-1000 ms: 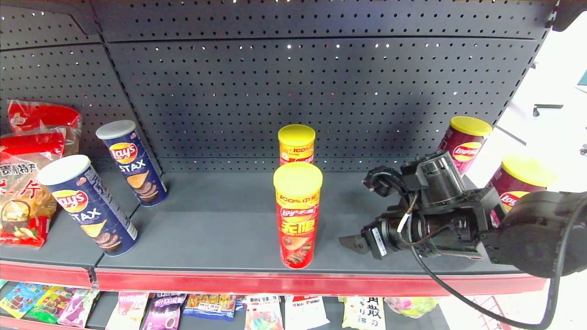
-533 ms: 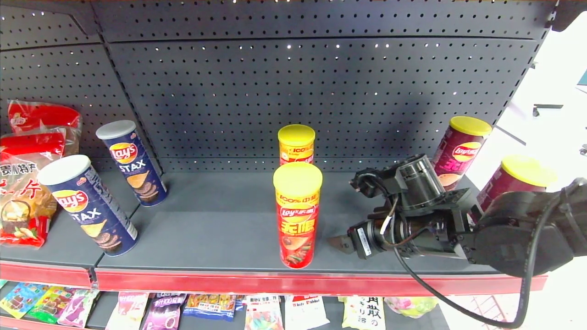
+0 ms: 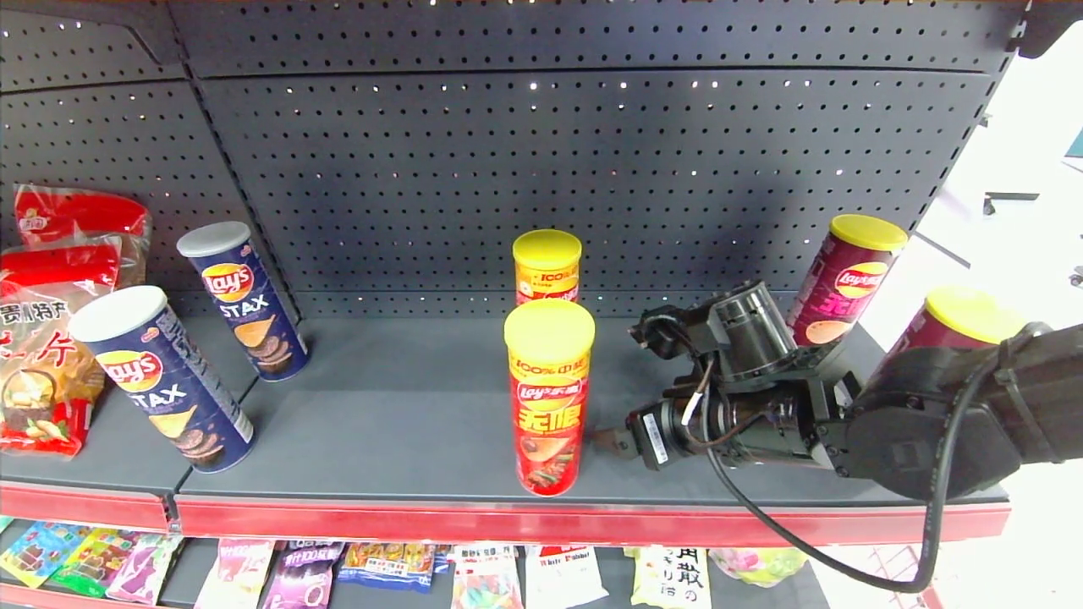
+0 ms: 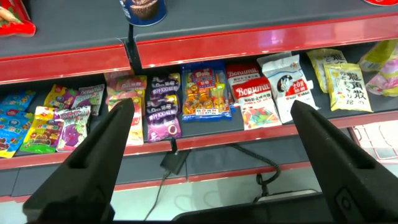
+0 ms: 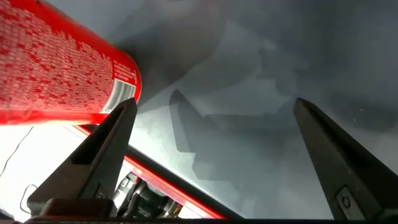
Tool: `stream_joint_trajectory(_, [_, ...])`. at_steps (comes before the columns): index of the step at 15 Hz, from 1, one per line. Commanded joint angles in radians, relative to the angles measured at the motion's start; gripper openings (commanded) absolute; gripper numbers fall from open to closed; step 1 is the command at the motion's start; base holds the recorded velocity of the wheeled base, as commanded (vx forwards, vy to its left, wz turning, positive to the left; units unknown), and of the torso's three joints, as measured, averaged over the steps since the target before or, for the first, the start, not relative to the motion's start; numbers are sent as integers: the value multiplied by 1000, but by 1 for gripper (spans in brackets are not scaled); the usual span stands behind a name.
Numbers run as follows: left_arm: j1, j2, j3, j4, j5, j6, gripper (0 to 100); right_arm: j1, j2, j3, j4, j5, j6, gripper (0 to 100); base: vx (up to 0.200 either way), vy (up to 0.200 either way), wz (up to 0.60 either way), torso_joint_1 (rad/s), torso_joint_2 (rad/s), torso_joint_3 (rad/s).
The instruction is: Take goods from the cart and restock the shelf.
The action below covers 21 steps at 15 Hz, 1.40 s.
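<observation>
Right of centre in the head view, your right gripper (image 3: 609,441) is hovering low over the shelf (image 3: 381,423). Its fingers (image 5: 106,155) are spread wide and holding nothing, and its tip is just beside the red chip can (image 3: 548,397). That can is standing upright near the shelf's front edge at centre frame. It is wearing a yellow lid and a yellow band with red lettering, above a red body printed with a picture of the snack. Directly behind it, a second yellow-lidded can (image 3: 546,266) is standing against the pegboard. Two maroon cans (image 3: 846,266) with yellow lids are standing at the right edge. Two blue cans (image 3: 161,376) with pale lids are sitting at the left, beside red snack bags (image 3: 51,338). Your left gripper (image 4: 211,104) is hanging wide open and empty in front of rows of colourful snack packets (image 4: 205,93).
</observation>
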Motion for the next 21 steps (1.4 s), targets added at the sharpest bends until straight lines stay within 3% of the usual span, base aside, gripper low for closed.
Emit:
stream_joint_trajectory(1, [1, 3, 0, 0, 0, 0, 100, 5, 1, -4, 0, -1, 0, 100, 0, 0, 0, 0, 0, 0])
stream_joint_trajectory(21, [0, 3, 0, 0, 0, 0, 100, 57, 1, -24, 0, 1, 0, 100, 0, 0, 0, 0, 0, 0])
